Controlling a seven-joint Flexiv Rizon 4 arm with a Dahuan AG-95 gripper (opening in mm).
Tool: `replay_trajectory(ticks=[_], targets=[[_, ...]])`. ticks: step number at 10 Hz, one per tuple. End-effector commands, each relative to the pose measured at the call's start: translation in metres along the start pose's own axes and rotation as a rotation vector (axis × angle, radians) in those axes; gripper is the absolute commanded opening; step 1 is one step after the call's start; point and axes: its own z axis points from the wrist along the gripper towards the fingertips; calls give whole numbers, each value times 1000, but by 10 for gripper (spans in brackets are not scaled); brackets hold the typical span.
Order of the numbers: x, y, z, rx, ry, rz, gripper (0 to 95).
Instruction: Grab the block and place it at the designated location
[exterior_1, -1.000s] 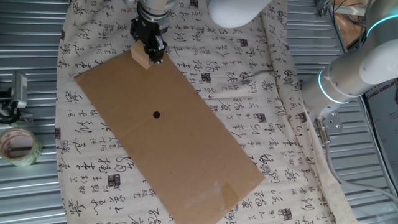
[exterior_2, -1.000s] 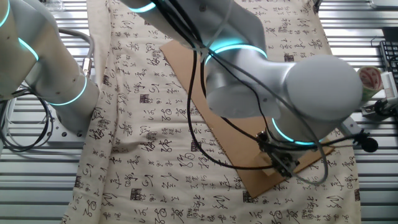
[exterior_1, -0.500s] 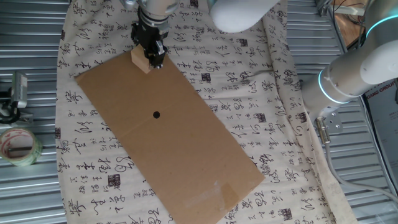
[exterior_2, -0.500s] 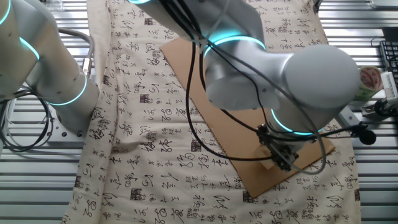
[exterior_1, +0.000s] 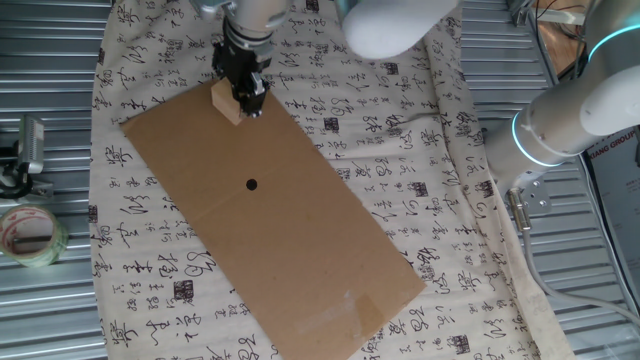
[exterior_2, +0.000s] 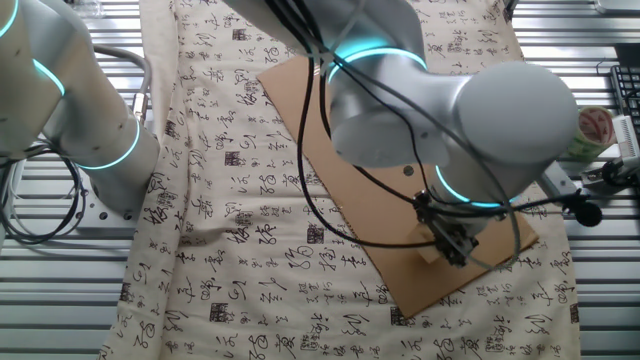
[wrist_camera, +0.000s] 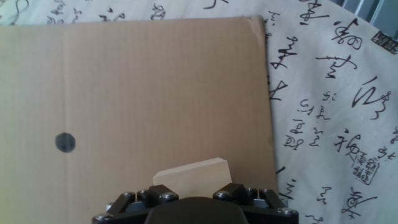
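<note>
- The gripper is closed on the block, near the far-right corner of the cardboard sheet.
- The black dot lies well apart, mid-sheet.
- A tape roll sits far left.

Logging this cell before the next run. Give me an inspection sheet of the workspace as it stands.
Surface: white cloth with black calligraphy under a flat brown cardboard sheet.
Job's things: light tan wooden cube near the sheet's corner; small round black dot uncovered, apart from the cube.
Clutter: roll of clear tape off the cloth.
Gripper: black two-finger gripper at the cube; closure unclear.
Cables: black cables along the arm.
Surroundings: ribbed metal tabletop.
</note>
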Motion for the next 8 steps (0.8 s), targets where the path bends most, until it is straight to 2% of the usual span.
replay_trajectory(ticks=[1, 3, 8], targets=[[-3, 4, -1, 2, 4, 14, 0], [-11, 11, -4, 4, 16, 44, 0], [-15, 26, 0, 18, 1, 70, 0]])
